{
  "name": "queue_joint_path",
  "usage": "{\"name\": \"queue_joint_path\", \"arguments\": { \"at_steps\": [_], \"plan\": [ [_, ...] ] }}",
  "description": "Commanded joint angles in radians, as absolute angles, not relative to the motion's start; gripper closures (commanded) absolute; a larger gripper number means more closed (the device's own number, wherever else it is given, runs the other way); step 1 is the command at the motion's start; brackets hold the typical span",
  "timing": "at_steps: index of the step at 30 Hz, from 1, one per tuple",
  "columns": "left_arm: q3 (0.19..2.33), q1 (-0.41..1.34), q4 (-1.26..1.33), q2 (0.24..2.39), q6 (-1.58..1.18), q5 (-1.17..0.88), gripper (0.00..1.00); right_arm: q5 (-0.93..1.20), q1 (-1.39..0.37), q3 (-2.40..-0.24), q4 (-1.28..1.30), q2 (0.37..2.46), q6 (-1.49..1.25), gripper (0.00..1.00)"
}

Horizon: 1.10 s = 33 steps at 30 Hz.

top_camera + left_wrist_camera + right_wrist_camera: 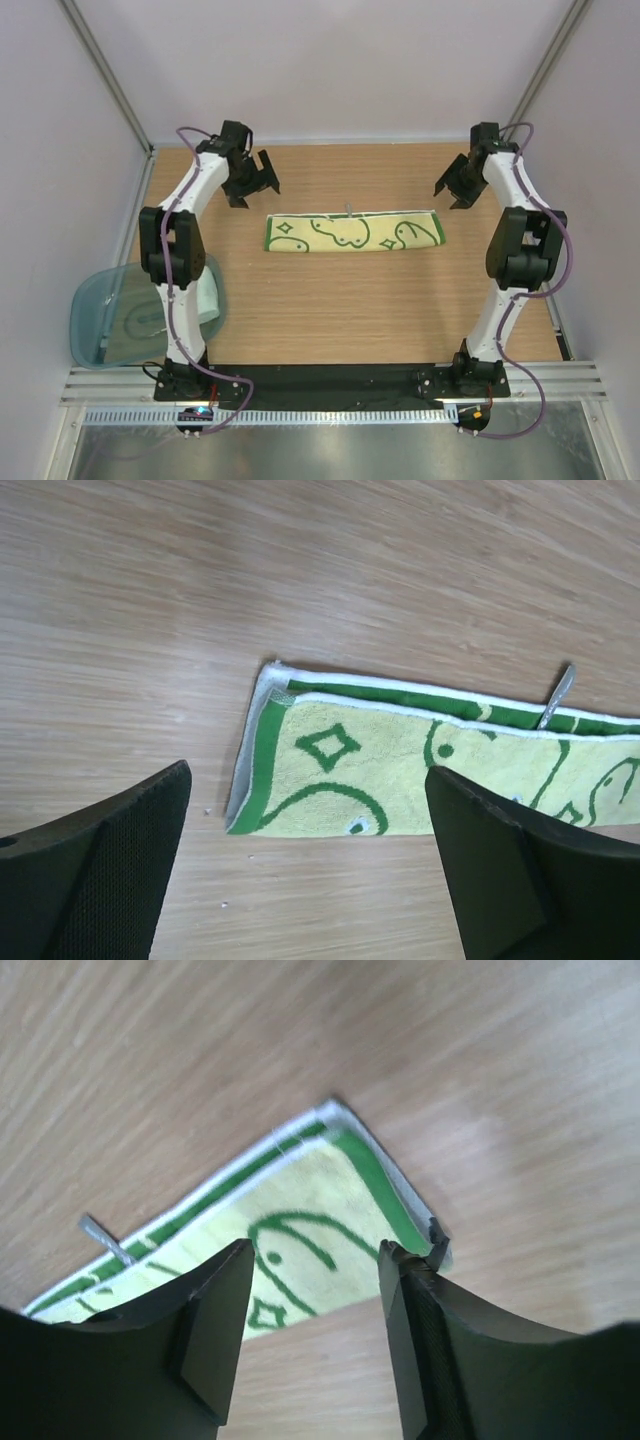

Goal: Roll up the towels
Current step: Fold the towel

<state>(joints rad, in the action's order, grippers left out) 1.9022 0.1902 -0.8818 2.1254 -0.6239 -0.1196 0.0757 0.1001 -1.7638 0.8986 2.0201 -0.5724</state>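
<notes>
**A:** Where is the green, cream-patched towel with the outline doodles?

**B:** It lies flat as a long folded strip across the upper middle of the wooden worktop. A small grey loop pokes from its upper edge.

**A:** And the arms?

**B:** The left gripper hangs at upper left above the strip's left end, jaws wide apart and empty. The right gripper is at upper right, also parted, holding nothing.

**A:** Room to move?

**B:** Bare wood surrounds the strip. A translucent teal-grey plastic bin sits well apart at lower left, at the worktop's edge.

Pale lilac walls enclose a wood-grain table under even light.
</notes>
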Motion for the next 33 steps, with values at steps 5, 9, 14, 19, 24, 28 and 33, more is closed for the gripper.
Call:
{"name": "queue_joint_path", "arguments": {
  "at_steps": [5,9,14,19,24,28,33],
  "plan": [
    [1.591,0.265,-0.793,1.858,-0.586,-0.164,0.07,0.254,0.0,-1.468,0.761,1.758,-0.503,0.67],
    [1.464,0.322,-0.71,1.818,-0.604,-0.207,0.15,0.369,-0.123,-1.341,0.666,1.758,-0.512,0.88],
    [1.381,0.342,-0.632,1.853,-0.624,-0.264,0.22,0.474,-0.146,-1.247,0.525,1.801,-0.561,0.99],
    [1.362,0.342,-0.614,1.907,-0.621,-0.238,0.28,0.497,-0.146,-1.252,0.514,1.855,-0.54,0.99],
    [1.374,0.339,-0.614,1.956,-0.623,-0.195,0.45,0.483,-0.118,-1.24,0.514,1.916,-0.523,0.99],
    [1.376,0.331,-0.615,1.977,-0.627,-0.169,0.54,0.488,-0.06,-1.216,0.512,1.94,-0.508,0.99],
    [1.37,0.319,-0.618,1.973,-0.637,-0.164,0.59,0.454,-0.014,-1.204,0.535,1.944,-0.486,0.99]
  ]
}}
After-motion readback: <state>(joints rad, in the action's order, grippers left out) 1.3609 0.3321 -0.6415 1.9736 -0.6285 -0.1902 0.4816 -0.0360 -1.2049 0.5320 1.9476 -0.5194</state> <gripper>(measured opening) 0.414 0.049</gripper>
